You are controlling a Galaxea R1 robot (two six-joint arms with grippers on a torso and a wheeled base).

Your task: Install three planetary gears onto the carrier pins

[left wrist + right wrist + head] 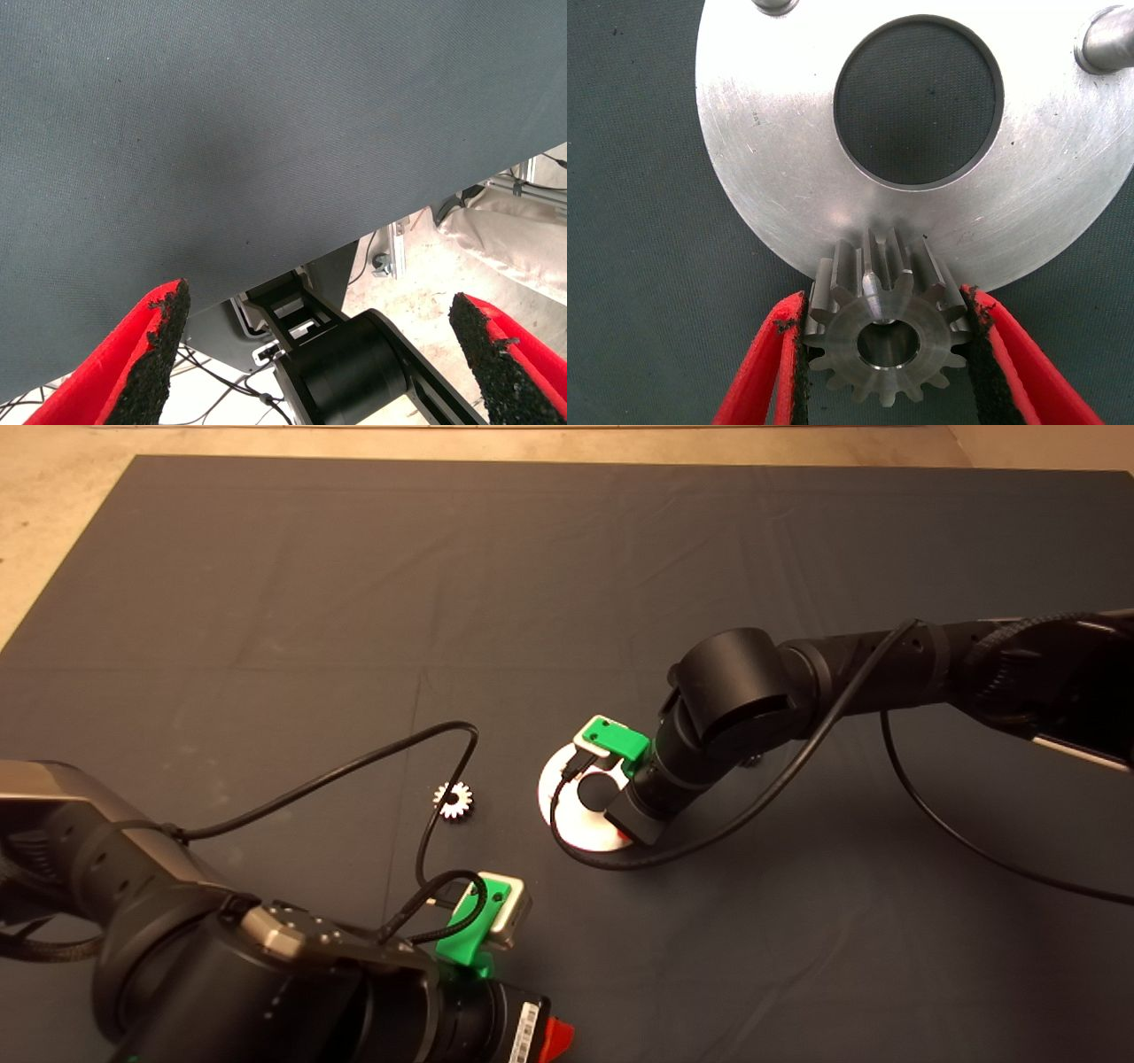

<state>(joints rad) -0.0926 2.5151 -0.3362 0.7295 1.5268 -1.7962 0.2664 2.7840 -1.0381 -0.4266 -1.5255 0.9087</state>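
Note:
The round silver carrier plate (771,150) with a central hole lies on the dark mat; in the head view (556,779) my right arm covers its right edge. Two bare carrier pins (1107,40) (772,4) stand near its rim. My right gripper (884,301) is shut on a planetary gear (886,341) at the plate's edge, and the tip of a third pin (873,288) shows in the gear's centre hole. A second gear (454,800) lies loose on the mat left of the plate. My left gripper (319,301) is open and empty at the mat's front edge.
A small metal object (753,760) peeks out behind my right wrist, mostly hidden. Black cables (425,841) loop over the mat beside the loose gear and around the plate. The left wrist view looks past the mat's edge (354,239) at the floor and a frame.

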